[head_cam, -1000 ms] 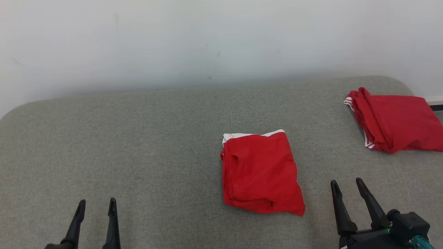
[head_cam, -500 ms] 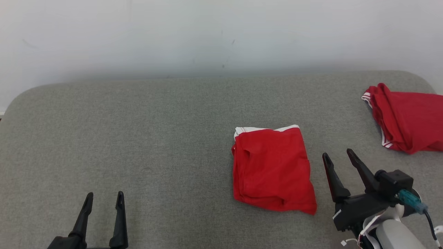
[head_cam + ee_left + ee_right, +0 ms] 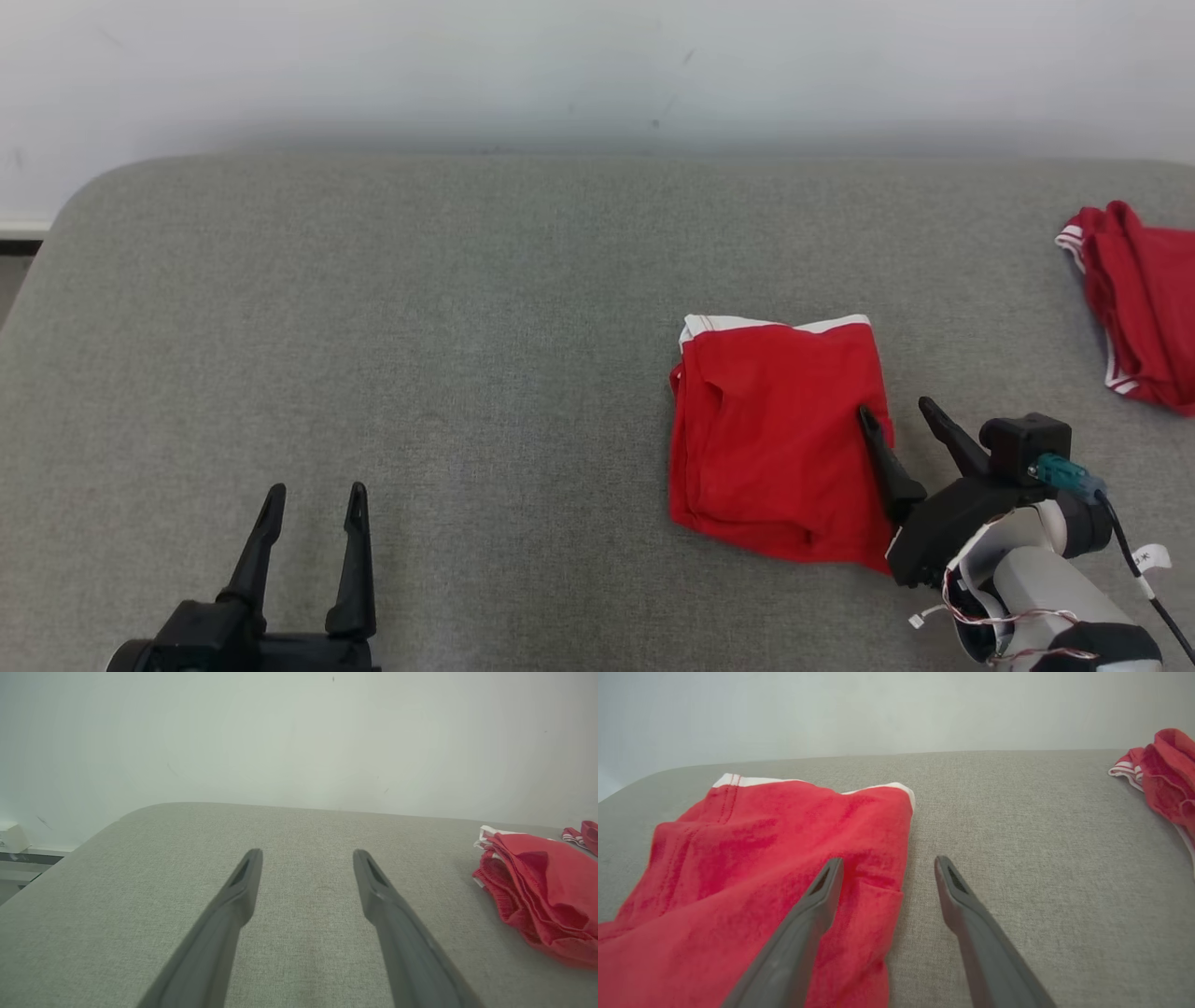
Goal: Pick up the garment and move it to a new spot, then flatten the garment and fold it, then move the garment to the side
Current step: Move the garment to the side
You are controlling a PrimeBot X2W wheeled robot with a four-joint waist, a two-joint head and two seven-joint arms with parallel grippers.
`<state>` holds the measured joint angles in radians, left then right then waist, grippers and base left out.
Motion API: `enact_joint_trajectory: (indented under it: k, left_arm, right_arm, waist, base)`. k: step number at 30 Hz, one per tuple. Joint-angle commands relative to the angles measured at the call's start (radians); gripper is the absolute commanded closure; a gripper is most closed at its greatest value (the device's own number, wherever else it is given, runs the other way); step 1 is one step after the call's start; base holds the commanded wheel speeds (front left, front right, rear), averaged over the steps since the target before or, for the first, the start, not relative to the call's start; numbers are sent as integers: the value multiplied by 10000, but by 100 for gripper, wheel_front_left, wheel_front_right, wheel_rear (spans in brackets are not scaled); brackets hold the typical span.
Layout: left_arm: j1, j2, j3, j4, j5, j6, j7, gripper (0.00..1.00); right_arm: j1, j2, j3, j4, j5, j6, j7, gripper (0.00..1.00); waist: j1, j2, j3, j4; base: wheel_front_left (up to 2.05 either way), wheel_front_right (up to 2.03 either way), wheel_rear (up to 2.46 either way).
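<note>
- Firstly, at the far left edge of the head view, we list a pale skirting strip (image 3: 19, 227) where the white wall (image 3: 560, 65) runs past the rounded corner of the grey padded surface (image 3: 420, 327).
- At lower left of the head view we list the left gripper (image 3: 316, 487), its two dark fingers spread apart with nothing between them. It stands over bare grey fabric, well apart from any cloth. The left wrist view shows the left gripper (image 3: 307, 851) the same way.
- Right of centre in the head view lies the folded red garment (image 3: 775, 429), flat on the surface, with a white band along its upper edge. It sits at the right edge of the left wrist view (image 3: 537, 891) and fills the left half of the right wrist view (image 3: 761, 858).
- At lower right of the head view we list the right gripper (image 3: 894, 407), released and holding nothing. It straddles the garment's right edge, one finger above the red cloth and the other above the grey. We cannot tell whether either finger touches. The right wrist view (image 3: 888, 859) agrees.
- On its wrist we note a teal plug (image 3: 1060, 469) with a black cable.
- At the far right edge of the head view lies a second red garment (image 3: 1144, 299) with white stripes, well apart from the first.
</note>
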<state>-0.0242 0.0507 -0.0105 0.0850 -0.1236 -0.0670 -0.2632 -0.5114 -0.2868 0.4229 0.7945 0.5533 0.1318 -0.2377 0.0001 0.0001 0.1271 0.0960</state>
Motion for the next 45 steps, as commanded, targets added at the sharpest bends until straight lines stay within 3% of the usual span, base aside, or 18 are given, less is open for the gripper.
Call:
enact_joint_trajectory:
  k: [1,9,11,12,13,23,31,32,45]
  left_arm:
    - [-173,-1,-9,12,-62,46,-11,0]
    - [-400,1,-291,4,-104,232,-11,0]
    - [-391,-2,-343,-15,-119,313,-11,0]
    - [-376,-2,-360,-19,-137,322,-11,0]
    - [-349,-2,-373,3,-141,355,-10,0]
    - [-771,-1,-429,-11,-173,347,-5,0]
    - [-1335,-3,-611,-451,-19,493,-5,0]
    - [-1335,-3,-611,-451,-19,493,-5,0]
    - [-2316,46,-735,-1723,736,895,-5,0]
  right_arm:
    - [-110,62,52,74,102,-30,-29,0]
    - [-701,281,945,1353,997,-30,100,0]
    - [-777,286,1176,1540,1184,-30,110,52]
    - [-780,286,1301,1604,1251,-30,135,69]
    - [-781,295,1404,1661,1379,-30,157,100]
    - [-1767,-473,2575,1571,1897,-31,208,100]
    - [-3515,-2115,4016,596,1844,-31,510,100]
    - [-3515,-2115,4016,596,1844,-31,510,100]
    - [-6184,-5061,5201,-1168,2674,-31,373,100]
  waist:
    - [-1,-1,177,121]
    - [-1,-1,504,193]
    - [-1,-1,525,143]
    - [-1,-1,530,107]
    - [-1,-1,530,61]
    - [-1,-1,961,-266]
    - [-1,-1,2199,-958]
    - [-1,-1,2199,-958]
    - [-1,-1,4787,-2552]
  base:
    - [0,0,0]
    - [0,0,0]
    - [0,0,0]
    - [0,0,0]
    - [0,0,0]
    - [0,0,0]
    - [0,0,0]
    - [0,0,0]
    - [0,0,0]
